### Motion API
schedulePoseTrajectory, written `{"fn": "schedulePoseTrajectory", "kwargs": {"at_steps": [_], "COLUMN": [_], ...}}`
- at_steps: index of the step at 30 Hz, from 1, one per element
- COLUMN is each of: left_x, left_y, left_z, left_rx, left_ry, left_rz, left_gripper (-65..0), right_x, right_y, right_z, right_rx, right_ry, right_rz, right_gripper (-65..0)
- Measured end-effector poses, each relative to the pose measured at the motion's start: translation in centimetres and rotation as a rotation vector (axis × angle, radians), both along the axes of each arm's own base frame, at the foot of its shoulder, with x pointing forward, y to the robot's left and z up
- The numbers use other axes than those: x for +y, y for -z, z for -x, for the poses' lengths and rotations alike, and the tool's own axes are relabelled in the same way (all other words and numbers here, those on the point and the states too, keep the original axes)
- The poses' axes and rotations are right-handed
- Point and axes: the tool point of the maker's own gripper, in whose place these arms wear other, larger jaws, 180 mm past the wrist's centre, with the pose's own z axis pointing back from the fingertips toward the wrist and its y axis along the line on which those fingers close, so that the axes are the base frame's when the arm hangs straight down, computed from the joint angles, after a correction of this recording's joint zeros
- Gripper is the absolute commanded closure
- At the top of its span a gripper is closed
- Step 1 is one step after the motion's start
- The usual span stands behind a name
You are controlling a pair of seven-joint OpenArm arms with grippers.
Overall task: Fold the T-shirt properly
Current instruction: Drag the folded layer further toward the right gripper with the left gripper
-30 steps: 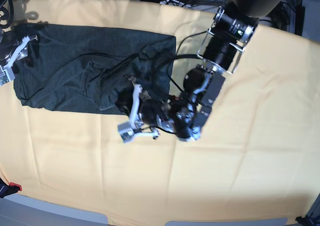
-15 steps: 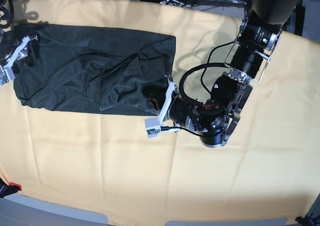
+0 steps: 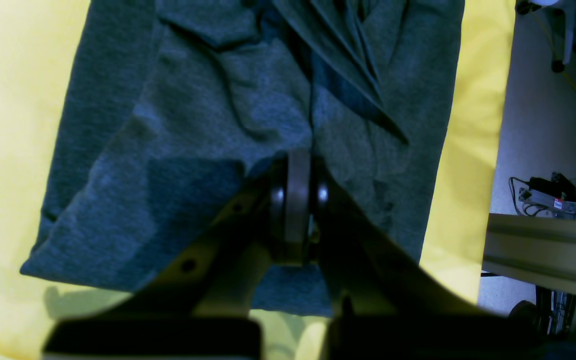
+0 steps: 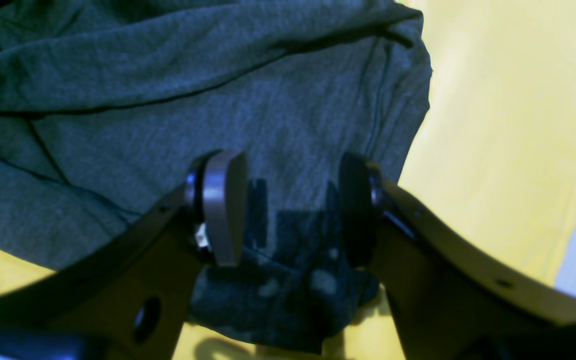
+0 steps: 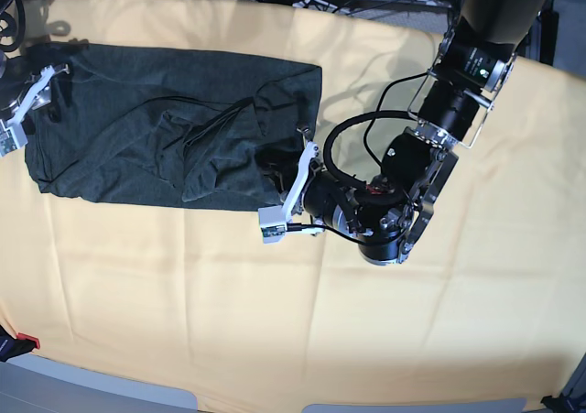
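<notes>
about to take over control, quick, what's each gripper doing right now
left gripper: shut, nothing visibly pinched, over the dark charcoal-green knit T-shirt
right gripper: open, over the T-shirt, holding nothing

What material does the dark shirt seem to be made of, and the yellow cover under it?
The shirt looks like a soft knit, probably cotton jersey: a speckled grey-green, matte surface that lies in limp wrinkles and folds. The yellow cover looks like a thin woven cloth, matte and plain, with straight crease lines across it as from folded storage. The exact fibres of either cannot be told from the look.
</notes>
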Motion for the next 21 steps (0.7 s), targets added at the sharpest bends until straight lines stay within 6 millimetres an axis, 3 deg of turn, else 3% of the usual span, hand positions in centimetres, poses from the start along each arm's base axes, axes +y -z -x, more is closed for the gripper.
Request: {"fn": "schedulePoseTrajectory", "kwargs": {"at_steps": [3, 9, 14, 17, 21], "left_x": [-0.2, -0.4, -0.7, -2.1, -4.2], "left_y": [0.2, 2.8, 2.9, 1.1, -2.9], "left_z": [0.4, 2.3, 2.1, 3.6, 5.6], "left_rx": [0.003, -0.020, -0.035, 0.056, 0.205], "left_ry": [0.015, 0.100, 0.096, 0.117, 0.148], "left_rz": [-0.009, -0.121, -0.113, 0.011, 0.237], "left_gripper": [0.0, 0.0, 0.0, 0.0, 0.0], "right_x": [0.0, 0.0, 0.0, 0.0, 0.0], "right_y": [0.0, 0.0, 0.0, 0.0, 0.0], "right_z": [0.0, 0.0, 0.0, 0.0, 0.0], "right_rx": [0.000, 0.000, 0.000, 0.000, 0.000], "right_ry": [0.000, 0.000, 0.000, 0.000, 0.000], "right_rz": [0.000, 0.000, 0.000, 0.000, 0.000], "right_gripper": [-31.3, -31.3, -31.3, -31.3, -31.3]}}
